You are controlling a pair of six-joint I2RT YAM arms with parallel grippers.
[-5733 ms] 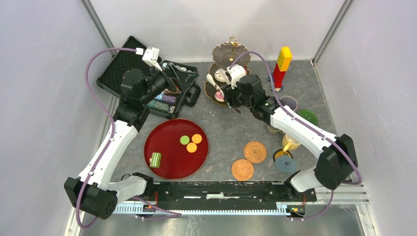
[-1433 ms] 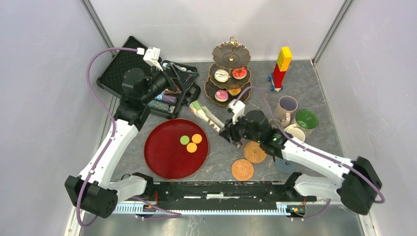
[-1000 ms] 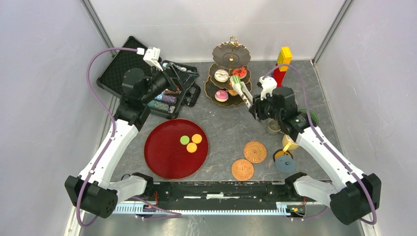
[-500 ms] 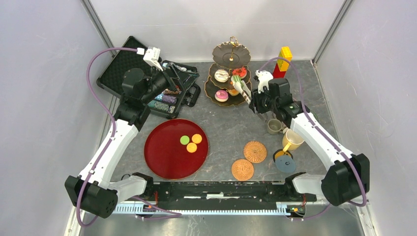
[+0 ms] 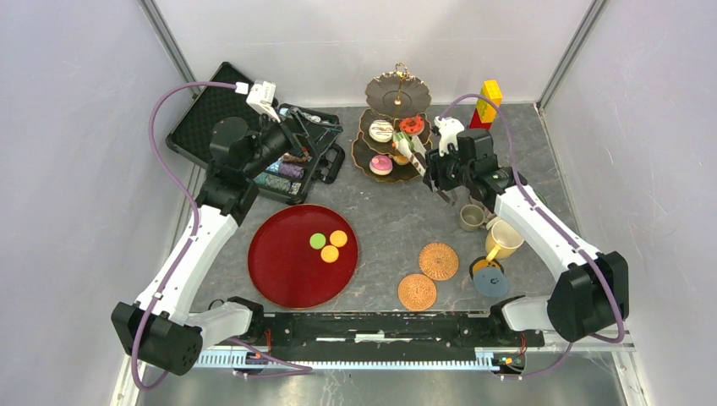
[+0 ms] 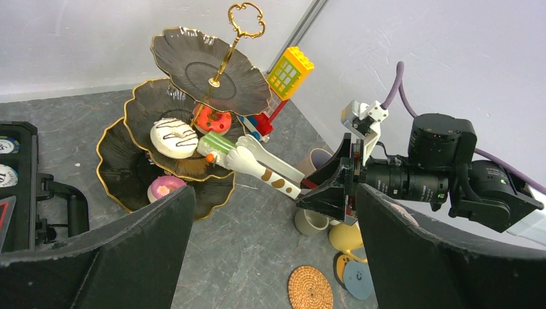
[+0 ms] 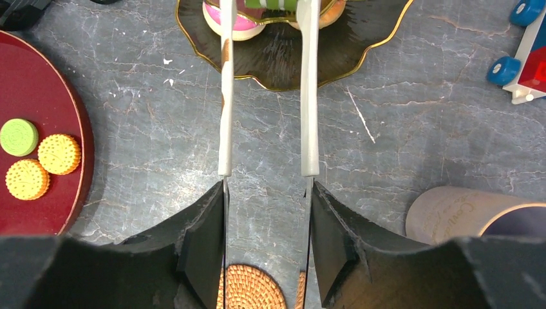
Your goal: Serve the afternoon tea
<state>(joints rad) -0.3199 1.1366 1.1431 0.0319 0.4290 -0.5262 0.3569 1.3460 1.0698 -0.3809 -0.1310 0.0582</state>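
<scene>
Since the R hand grips the tongs by their handle end, not any food directly, everything runs along the tongs. Fingers are part-closed, one tong arm against each, arms parallel w/ a gap btwn them.

Straight ahead of the hand, along the tongs' long axis, the tips pinch the green striped cake. The cake is at the edge of the stand's middle tier, on the side facing the hand. It is just beside the white iced donut, w/ the red donut close behind. Can't tell if it already bears on the plate or hangs just above. The hand itself is off the stand, over the tabletop; only the tongs reach in under the top tier.

Step in hand, I'd say: setting this cake on the mid tier. Next move prob. eases the squeeze so the tips spread, then backs out along the same axis. A sideways pull risks knocking a donut or the rim.

R arm is far nearer. L hand is well apart over the black case, fingers wide, holding nothing.

Further out: pink donut on the bottom tier, three cookies on the red tray not yet served.
</scene>
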